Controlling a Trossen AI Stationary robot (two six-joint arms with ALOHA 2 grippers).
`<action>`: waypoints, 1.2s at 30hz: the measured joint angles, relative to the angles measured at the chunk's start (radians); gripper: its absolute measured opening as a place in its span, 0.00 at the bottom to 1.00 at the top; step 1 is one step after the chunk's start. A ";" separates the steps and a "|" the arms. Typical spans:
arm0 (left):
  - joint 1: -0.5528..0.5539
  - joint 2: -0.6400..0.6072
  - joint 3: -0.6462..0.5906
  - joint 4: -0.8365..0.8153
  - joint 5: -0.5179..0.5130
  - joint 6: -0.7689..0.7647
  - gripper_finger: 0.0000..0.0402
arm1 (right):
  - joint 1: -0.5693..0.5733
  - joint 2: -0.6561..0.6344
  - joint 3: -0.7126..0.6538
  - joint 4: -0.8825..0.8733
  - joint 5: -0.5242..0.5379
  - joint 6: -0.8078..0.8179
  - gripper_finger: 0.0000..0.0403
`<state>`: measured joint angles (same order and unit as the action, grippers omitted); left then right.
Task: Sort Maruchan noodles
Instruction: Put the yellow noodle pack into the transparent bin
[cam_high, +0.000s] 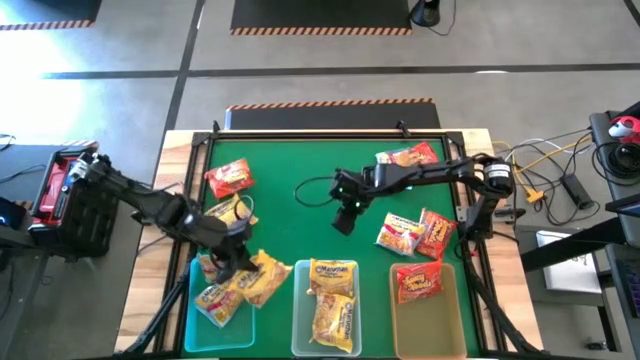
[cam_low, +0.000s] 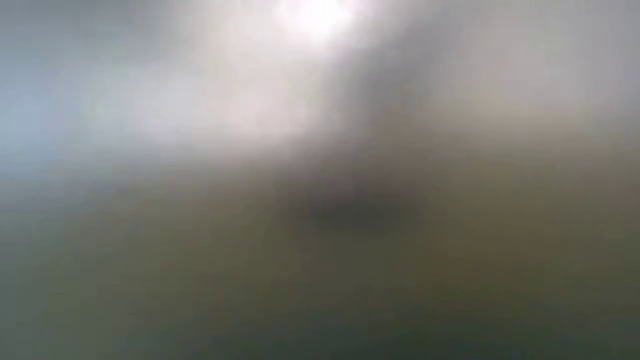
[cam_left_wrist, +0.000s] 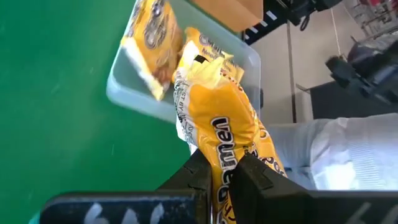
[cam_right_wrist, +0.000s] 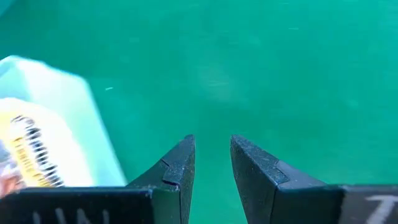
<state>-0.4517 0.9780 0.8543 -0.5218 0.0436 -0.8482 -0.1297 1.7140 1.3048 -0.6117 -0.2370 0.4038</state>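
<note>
Packets: two in the middle bin (cam_high: 298, 330), one in the right bin (cam_high: 453, 335).

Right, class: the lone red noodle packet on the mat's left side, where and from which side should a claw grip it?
Probably from straight above: the red packet lies flat on the green mat with nothing on top. Pinch across its shorter width, claw turned to match its tilt. The right claw is open and free.

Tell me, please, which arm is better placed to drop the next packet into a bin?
Left: the left gripper is shut on an orange-yellow packet at the left bin; the right gripper hangs empty over the mat.
</note>
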 joint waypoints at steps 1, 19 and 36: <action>-0.002 0.021 0.000 0.026 -0.006 0.011 0.04 | 0.016 -0.002 0.000 0.008 0.000 0.000 0.23; -0.004 0.449 0.000 0.584 -0.100 0.090 0.04 | 0.332 -0.135 0.001 0.035 0.068 0.103 0.23; 0.009 0.539 0.040 0.603 -0.139 0.008 0.41 | 0.230 -0.207 0.001 -0.412 0.260 0.121 0.23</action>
<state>-0.4424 1.5173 0.8942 0.0812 -0.0952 -0.8402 0.1008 1.5073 1.3058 -1.0240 0.0226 0.5250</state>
